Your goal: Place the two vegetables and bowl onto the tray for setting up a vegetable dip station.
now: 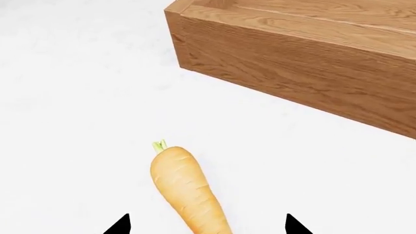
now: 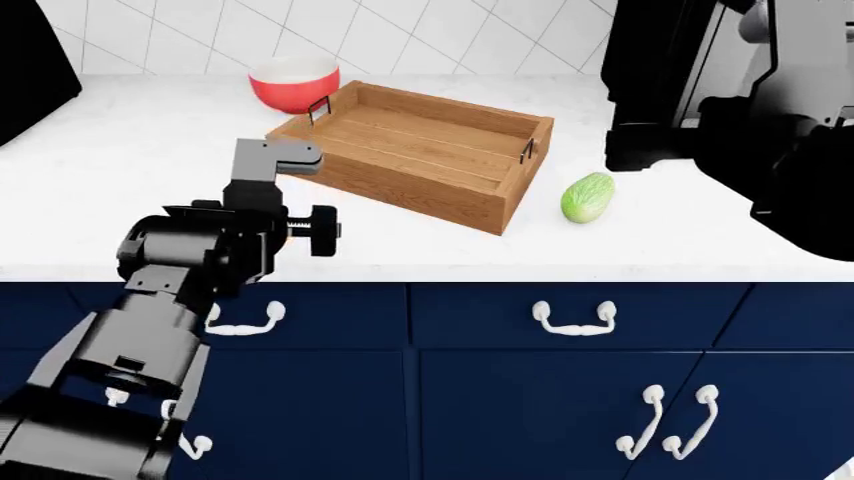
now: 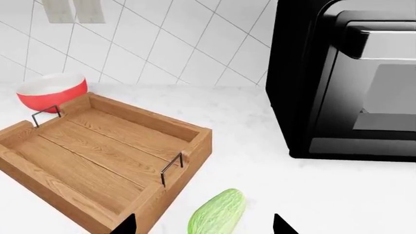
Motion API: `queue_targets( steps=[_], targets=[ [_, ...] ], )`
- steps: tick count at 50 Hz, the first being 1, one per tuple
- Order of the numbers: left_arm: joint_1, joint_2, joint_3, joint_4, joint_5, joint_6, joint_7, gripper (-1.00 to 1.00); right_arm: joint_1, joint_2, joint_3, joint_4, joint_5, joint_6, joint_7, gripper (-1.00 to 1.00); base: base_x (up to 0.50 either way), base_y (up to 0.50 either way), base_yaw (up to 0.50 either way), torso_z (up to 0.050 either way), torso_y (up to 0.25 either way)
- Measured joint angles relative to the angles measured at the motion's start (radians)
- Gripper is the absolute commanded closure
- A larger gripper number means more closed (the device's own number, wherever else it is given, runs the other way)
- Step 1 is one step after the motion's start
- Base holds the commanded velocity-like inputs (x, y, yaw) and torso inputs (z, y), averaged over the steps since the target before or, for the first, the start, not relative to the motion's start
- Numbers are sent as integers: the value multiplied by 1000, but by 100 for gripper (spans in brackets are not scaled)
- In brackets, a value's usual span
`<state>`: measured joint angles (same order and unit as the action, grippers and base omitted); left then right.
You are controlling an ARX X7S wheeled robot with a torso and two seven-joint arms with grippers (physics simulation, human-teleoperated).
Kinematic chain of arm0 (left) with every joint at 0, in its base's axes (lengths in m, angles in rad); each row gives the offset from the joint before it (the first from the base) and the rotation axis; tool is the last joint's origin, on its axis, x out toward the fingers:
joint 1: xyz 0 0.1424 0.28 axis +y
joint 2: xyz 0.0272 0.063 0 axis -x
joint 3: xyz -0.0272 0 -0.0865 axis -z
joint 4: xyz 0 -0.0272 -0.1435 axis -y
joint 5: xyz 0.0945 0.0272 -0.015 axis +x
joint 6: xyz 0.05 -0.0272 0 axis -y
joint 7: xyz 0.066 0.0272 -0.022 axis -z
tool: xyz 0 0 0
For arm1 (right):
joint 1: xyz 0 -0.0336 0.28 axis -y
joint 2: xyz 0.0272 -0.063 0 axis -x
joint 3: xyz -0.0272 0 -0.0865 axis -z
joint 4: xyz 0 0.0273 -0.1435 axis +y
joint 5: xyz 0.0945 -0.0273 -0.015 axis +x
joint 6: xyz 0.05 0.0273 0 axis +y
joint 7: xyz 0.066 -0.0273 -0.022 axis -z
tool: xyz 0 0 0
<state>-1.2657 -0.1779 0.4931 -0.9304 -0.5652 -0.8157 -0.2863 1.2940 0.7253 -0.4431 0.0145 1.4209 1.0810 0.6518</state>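
The left end effector [image 1: 206,225] hangs over the white worktop [image 1: 71,87] with its two black fingertips [image 1: 120,225] spread wide and nothing pinched. The carrot [image 1: 185,187] lies flat on the worktop between those tips, touching neither, its small green stem pointing away from the end effector. Just past the carrot stands a corner of the wooden tray [image 1: 293,73], apart from the vegetable.

From the head camera, the left arm hides the carrot almost wholly. The red bowl [image 2: 294,83] sits on the worktop beyond the tray's far left end, close to its black wire handle [image 2: 319,107]. The tray holds nothing.

The right end effector [image 3: 203,225] is also spread, its fingertips [image 3: 126,225] gripping nothing. The pale green cabbage [image 3: 217,212] lies on the worktop between them, just beside the tray's near short end. A black oven [image 3: 344,78] stands farther off, on the side away from the tray.
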Motion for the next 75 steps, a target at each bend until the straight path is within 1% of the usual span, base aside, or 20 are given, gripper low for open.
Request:
queue_targets(
  steps=[27, 28, 43, 57, 68, 75],
  targets=[
    [-51, 56, 6, -214, 44, 145, 61, -100, -16, 7, -5, 6, -12, -18, -15, -100, 0, 0, 0, 0, 0],
    [-51, 57, 6, -216, 44, 147, 61, 100, -16, 7, -6, 7, -13, -18, -16, -100, 0, 0, 0, 0, 0],
    [-10, 24, -13, -137, 20, 121, 16, 100, -20, 13, -6, 6, -15, -25, -16, -100, 0, 0, 0, 0, 0],
    [16, -12, -48, -84, -7, 105, -69, 100, -15, 19, -6, 4, -12, -23, -11, -100, 0, 0, 0, 0, 0],
    [43, -77, -80, 90, -44, 16, -157, 100, -10, 20, -12, 11, -20, -25, -17, -100, 0, 0, 0, 0, 0],
    [39, -122, -80, 219, -60, -44, -185, 100, -13, 19, -11, 17, -20, -30, -17, -100, 0, 0, 0, 0, 0]
  ],
)
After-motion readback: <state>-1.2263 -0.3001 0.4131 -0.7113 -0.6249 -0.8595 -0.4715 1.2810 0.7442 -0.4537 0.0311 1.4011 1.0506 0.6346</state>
